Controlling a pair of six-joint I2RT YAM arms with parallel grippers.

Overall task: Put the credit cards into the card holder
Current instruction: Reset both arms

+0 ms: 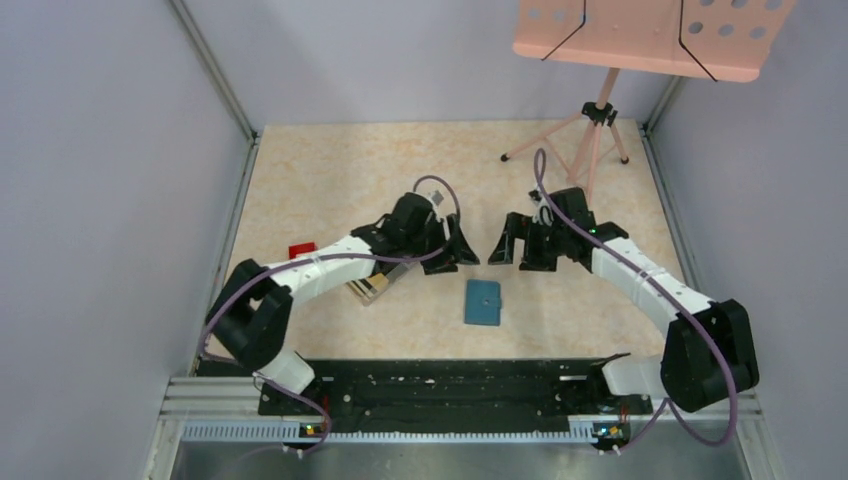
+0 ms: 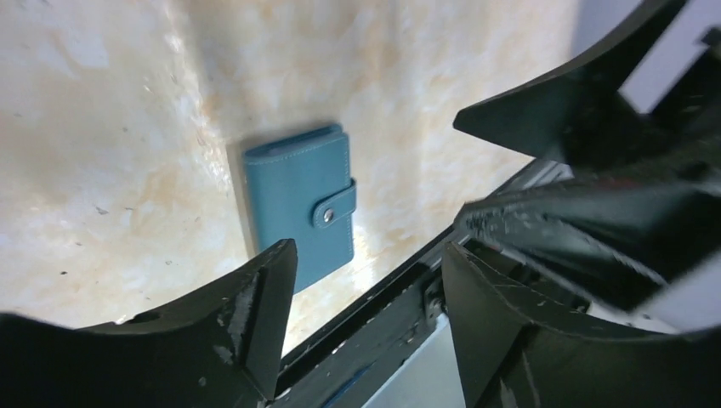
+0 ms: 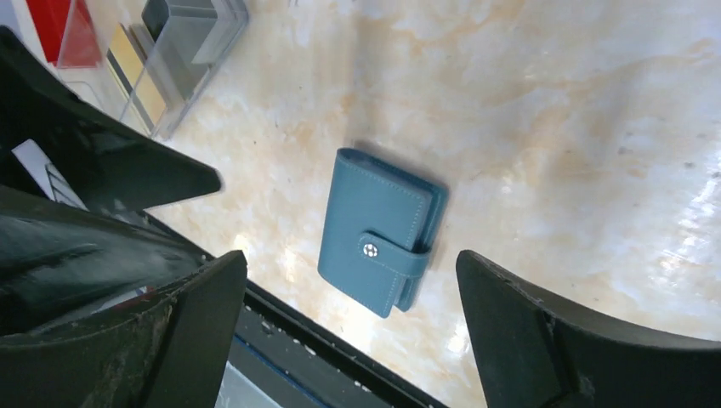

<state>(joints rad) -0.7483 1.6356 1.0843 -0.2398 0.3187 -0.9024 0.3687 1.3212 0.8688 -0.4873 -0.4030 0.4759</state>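
Plainly open-handed on both sides. Left gripper (image 2: 367, 255): fingers spread, clasps nothing, hovers above the table (image 1: 330, 170) just far and left of the card holder (image 1: 483, 302). Right gripper (image 3: 350, 259): fingers wider yet, likewise empty, hangs just far and right of the same holder, tips facing the left gripper's across a small gap. Looks like a paired stance over the work, drawing back from the holder, done with it.

Between the two and slightly nearer: the card holder, flat on the table, shut, strap tab snapped over the cover. Needs no more opening, probably the reason for two free grippers still so close, both having just let go and now leaving. Cannot tell whether any card sits inside already, being shut.

Further left, under the left forearm: the credit cards (image 3: 136, 81), gold with dark stripes, inside a clear plastic box (image 3: 191, 47), well apart from the holder. Just far and left of the box, a small red object (image 1: 301, 250). Far right, away from the work: a pink music stand (image 1: 640, 35).
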